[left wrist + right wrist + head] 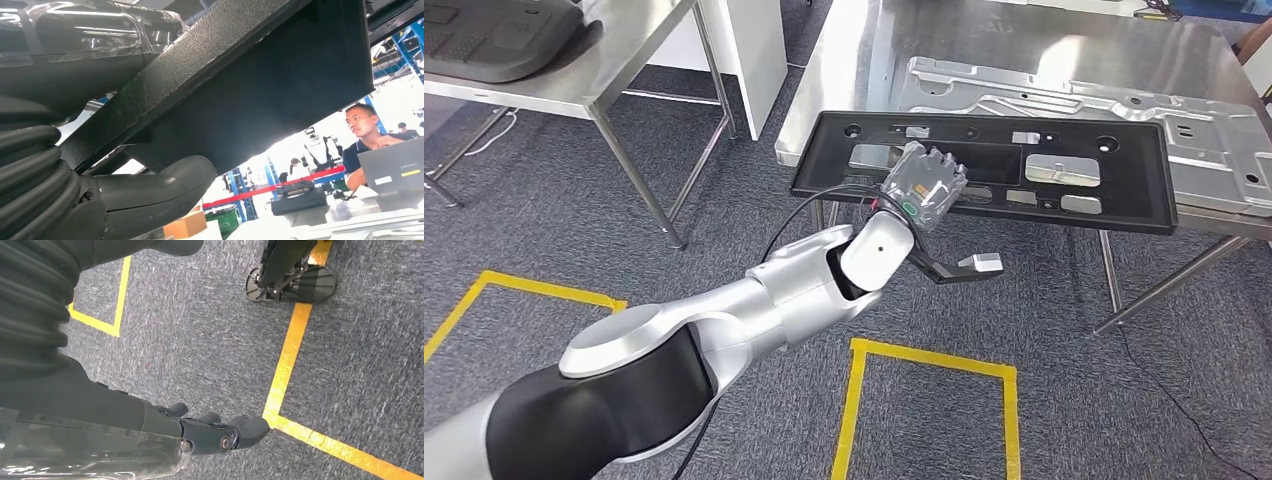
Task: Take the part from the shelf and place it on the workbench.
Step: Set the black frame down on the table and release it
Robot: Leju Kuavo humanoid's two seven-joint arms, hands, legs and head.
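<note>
Grey carpet with yellow tape squares (929, 390) underneath, and a steel desk (844, 70) up at 12 o'clock. Left hand (924, 188) grips the near long edge of the part (984, 170), a flat matte-black plastic panel with cutouts, long axis running 9 to 3, held in the air partly over the desk and a stamped metal sheet (1124, 110). Right hand (220, 432) hangs over the floor, fingers loosely curled, holding nothing.
</note>
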